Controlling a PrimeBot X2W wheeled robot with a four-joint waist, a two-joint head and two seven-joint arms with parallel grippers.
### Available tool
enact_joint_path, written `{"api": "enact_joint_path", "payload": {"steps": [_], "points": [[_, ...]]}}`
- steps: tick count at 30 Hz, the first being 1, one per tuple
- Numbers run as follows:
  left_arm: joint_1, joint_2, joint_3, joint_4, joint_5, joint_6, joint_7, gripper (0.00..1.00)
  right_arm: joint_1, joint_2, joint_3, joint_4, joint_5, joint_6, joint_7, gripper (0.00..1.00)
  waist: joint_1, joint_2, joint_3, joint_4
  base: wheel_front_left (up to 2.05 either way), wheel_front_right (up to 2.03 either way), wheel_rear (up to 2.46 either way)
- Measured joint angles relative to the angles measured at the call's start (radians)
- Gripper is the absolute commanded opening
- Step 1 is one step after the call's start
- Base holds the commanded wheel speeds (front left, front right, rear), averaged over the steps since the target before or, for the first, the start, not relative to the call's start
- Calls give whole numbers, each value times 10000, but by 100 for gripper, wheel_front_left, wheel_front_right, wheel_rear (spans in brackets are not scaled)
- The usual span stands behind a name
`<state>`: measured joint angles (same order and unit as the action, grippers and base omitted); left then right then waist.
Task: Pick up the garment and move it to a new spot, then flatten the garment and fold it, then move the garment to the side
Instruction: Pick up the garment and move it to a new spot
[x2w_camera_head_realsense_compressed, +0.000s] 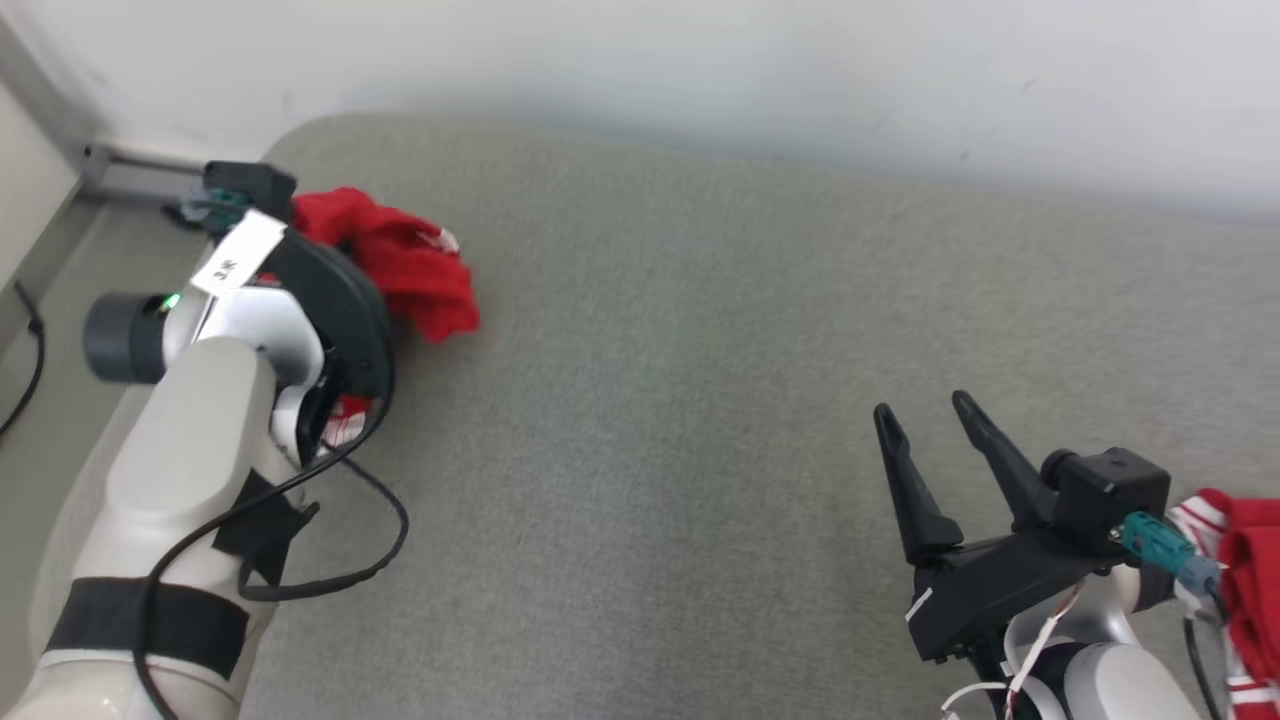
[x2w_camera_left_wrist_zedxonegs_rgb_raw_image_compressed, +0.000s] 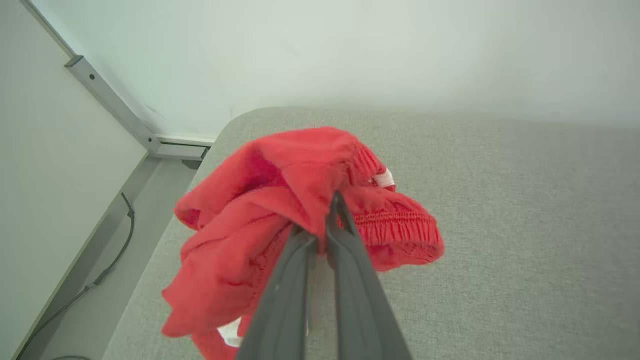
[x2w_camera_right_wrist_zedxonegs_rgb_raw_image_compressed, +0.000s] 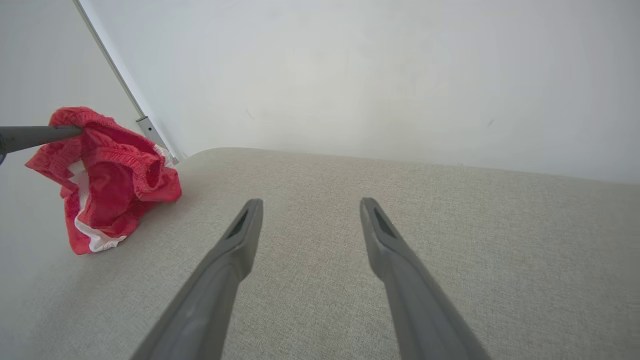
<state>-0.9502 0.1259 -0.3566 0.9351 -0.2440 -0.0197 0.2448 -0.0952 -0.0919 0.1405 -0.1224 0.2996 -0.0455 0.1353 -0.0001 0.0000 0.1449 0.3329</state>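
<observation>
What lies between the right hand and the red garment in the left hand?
Nothing: bare grey fabric surface runs from the right hand to the red garment, in the head and right wrist views.

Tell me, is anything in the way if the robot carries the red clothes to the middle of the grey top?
Nothing visible. The left gripper is shut on the garment at the far left corner of the grey top, and nothing lies between there and the middle. The open right gripper is off at the near right.
</observation>
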Motion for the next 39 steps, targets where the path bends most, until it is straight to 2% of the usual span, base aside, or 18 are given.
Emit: {"api": "enact_joint_path", "payload": {"steps": [4,8,10,19,21,24,29,34,35,36,39], "points": [[-65,-324,-221,-88,198,-268,-353,0,49,100,44,374,25,-79,-236,100,-1,0,-472,-358,0,0,0],[-230,-920,-591,-31,251,-443,-604,0,181,136,21,587,88,-173,-491,100,0,0,-931,-824,0,0,0],[-233,-976,-732,-13,249,-573,-704,0,413,173,40,585,130,-211,-569,100,-1,0,-1155,-1088,0,0,0],[103,-1009,-1252,-2,132,-671,-775,0,1123,259,232,384,169,-339,-744,100,-1,-1,-1932,-2452,0,0,0],[367,-999,-1377,-23,-79,-579,-725,0,1128,263,291,303,169,-341,-744,100,-1,-1,-2043,-2776,0,0,0],[880,-905,-2374,-857,-947,-439,-593,0,1131,272,391,249,169,-341,-744,100,0,-1,-2167,-3269,0,0,0],[1366,-949,-3749,-1979,-2071,58,-328,0,1125,276,556,230,171,-341,-738,100,0,-1,-2266,-4075,0,0,0],[1697,-936,-4518,-2441,-2767,585,-104,0,1035,278,771,244,173,-251,-725,100,0,-1,-2257,-4861,0,0,0],[1734,-936,-4592,-2456,-2859,681,-104,23,1007,278,849,265,174,-234,-719,100,0,-1,-2243,-5019,0,0,0],[1761,-930,-4619,-2458,-2918,738,-75,100,956,280,917,299,184,-199,-665,100,0,0,-2226,-5170,0,0,0],[1937,-905,-4775,-2500,-3344,909,-31,100,671,288,1012,372,284,-81,-639,100,1,-1,-2155,-5622,0,0,0]]}}
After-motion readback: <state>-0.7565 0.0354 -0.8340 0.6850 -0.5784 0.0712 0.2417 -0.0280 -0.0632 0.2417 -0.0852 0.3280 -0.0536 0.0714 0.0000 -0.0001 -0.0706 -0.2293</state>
